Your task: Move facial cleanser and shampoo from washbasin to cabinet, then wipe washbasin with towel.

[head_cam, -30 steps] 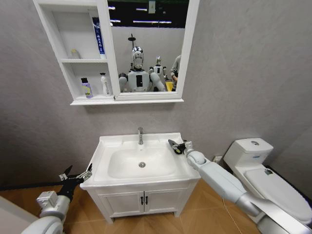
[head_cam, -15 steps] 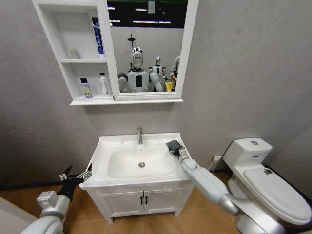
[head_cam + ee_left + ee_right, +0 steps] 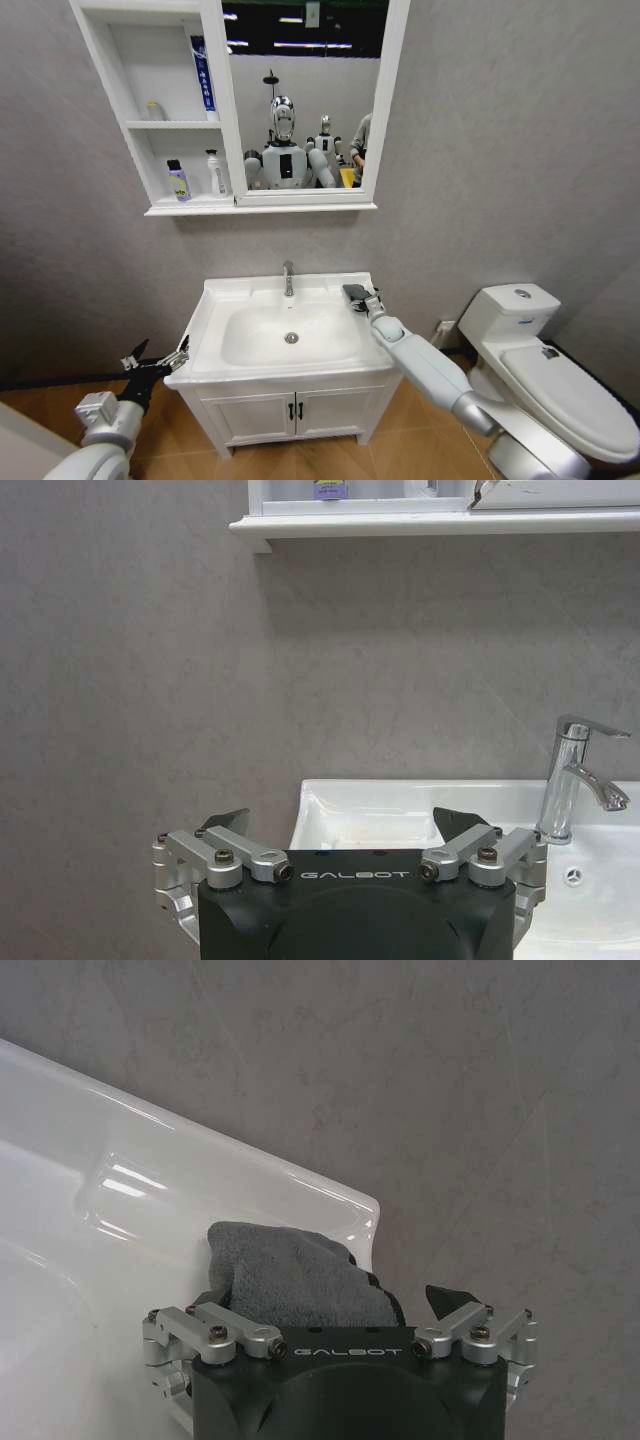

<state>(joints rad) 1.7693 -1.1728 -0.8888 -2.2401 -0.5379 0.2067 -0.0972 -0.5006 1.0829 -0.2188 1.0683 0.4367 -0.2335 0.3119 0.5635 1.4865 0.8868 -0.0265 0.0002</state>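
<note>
Towel (image 3: pixel 290 1282) | washbasin (image 3: pixel 300 300) right back corner | right gripper (image 3: pixel 335 1310) spread around it | left gripper (image 3: pixel 345 830) open, clear

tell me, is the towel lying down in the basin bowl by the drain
No, the towel sits up on the washbasin's flat back corner by the wall, right in front of the right tool, away from the bowl.

The right arm reaches forward toward one o'clock, its right gripper (image 3: pixel 357 296) low with fingers apart, apparently around something. The left gripper (image 3: pixel 157 360) hangs open at eight o'clock, left arm idle.
</note>
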